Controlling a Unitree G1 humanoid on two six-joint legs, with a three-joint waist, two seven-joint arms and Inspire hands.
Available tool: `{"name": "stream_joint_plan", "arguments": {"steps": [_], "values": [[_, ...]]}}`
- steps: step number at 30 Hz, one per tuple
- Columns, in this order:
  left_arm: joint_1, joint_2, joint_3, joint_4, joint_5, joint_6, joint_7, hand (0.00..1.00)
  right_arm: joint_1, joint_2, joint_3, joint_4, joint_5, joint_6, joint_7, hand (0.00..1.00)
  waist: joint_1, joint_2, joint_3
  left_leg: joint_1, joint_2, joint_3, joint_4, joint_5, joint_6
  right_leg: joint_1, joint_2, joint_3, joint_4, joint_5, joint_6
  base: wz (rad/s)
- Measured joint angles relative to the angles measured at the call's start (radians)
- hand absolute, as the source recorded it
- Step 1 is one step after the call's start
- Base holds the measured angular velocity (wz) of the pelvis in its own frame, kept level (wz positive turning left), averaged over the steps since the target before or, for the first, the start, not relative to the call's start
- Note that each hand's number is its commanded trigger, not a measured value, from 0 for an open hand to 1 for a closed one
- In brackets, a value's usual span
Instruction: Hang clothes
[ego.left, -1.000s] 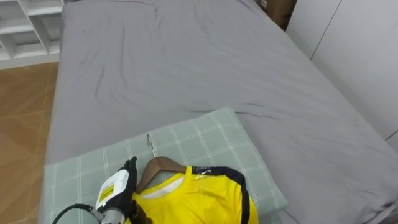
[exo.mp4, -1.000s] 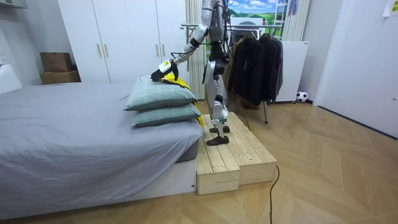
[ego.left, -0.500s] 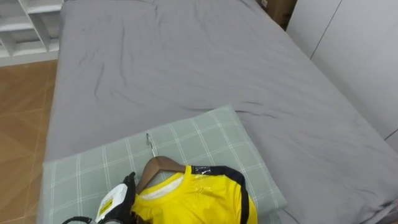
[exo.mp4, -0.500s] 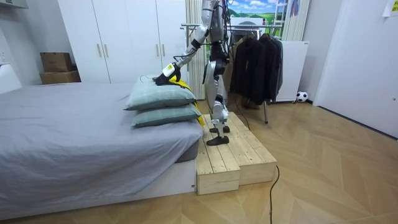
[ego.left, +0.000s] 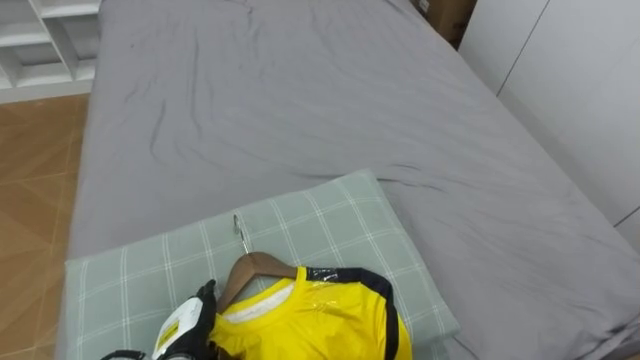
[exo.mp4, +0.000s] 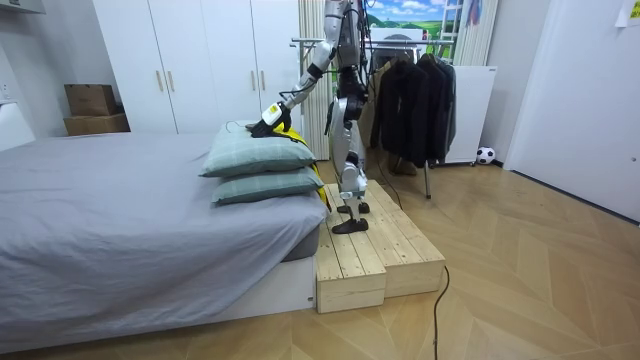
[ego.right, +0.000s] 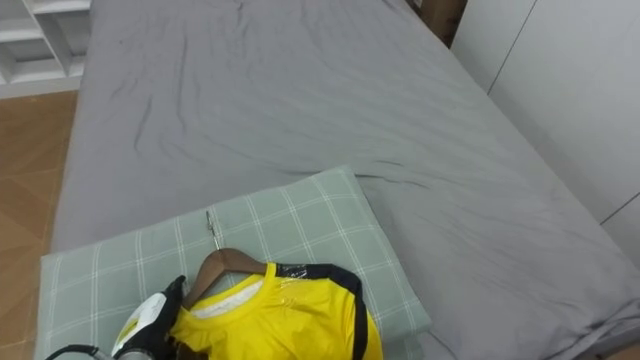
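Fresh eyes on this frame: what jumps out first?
The bright yellow shirt on a wooden hanger, lying on the green checked pillow at the near end of the grey bed, with the left hand beside the hanger's left end. In the room view, the robot stands on a wooden platform beside the bed, a rack of dark coats behind it.

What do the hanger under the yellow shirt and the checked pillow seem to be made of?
Brown curved hanger: looks like varnished wood, with a smooth warm-brown surface. Its thin hook looks like bare metal, grey and wiry. Yellow shirt with dark trim: probably synthetic sports fabric, slightly shiny. Pale green checked pillow: matte woven cloth, possibly cotton.
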Motion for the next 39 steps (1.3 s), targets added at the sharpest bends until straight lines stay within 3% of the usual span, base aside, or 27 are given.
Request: {"name": "stream_joint_plan", "arguments": {"steps": [1,2,7,12,18,23,39], "values": [[0.0,0.0,0.0,0.0,0.0,0.0,-0.001,0.53,0.0,0.0,0.0,0.0,0.0,0.0,0.0,0.0,0.0,0.0,0.0,0.0,0.0,0.0,0.0,0.0,0.0,0.0,0.0,0.0,0.0,0.0,0.0,0.0],[0.0,0.002,-0.001,0.001,0.001,0.0,-0.002,1.0,0.0,0.0,0.0,0.0,-0.001,0.0,0.0,0.0,0.0,0.0,0.0,0.0,0.0,0.0,0.0,0.0,0.0,-0.001,0.0,0.0,0.0,0.0,0.0,0.0],[-0.003,0.006,0.0,0.001,0.001,0.004,-0.002,1.0,0.0,0.0,0.0,-0.001,0.0,0.001,-0.001,0.0,0.0,0.0,-0.0001,-0.001,0.0,0.003,0.0,0.0,0.0,0.001,0.0,-0.001,0.0,0.0,0.0,0.0],[-0.018,0.042,-0.024,0.004,0.003,0.009,0.002,1.0,0.0,-0.002,0.001,-0.003,0.002,0.01,-0.004,0.0,0.0,0.003,-0.0009,0.002,-0.001,0.006,0.0,0.0,0.0,0.005,-0.001,0.001,-0.001,0.0,0.0,0.0],[-0.026,0.043,-0.027,0.012,0.005,0.033,0.016,1.0,0.0,-0.003,0.001,-0.002,0.002,0.013,-0.007,0.0,0.0,0.007,-0.0012,0.016,-0.001,0.01,-0.002,0.0,0.0,0.018,-0.003,0.003,-0.003,0.0,0.0,-0.01],[-0.033,0.033,-0.027,0.039,0.005,0.045,0.015,1.0,0.0,-0.009,0.001,-0.002,0.002,0.014,-0.007,0.0,-0.001,0.022,-0.0026,0.022,0.0,0.012,-0.003,0.0,0.0,0.022,-0.003,0.004,-0.003,0.0,0.0,0.0],[-0.031,0.023,-0.027,0.057,0.008,0.053,-0.01,1.0,0.0,-0.011,0.001,-0.004,0.001,0.013,-0.01,0.0,-0.002,0.025,-0.0017,0.024,-0.002,0.014,-0.009,0.0,0.0,0.023,-0.003,0.003,-0.005,0.0,0.0,0.0]]}}
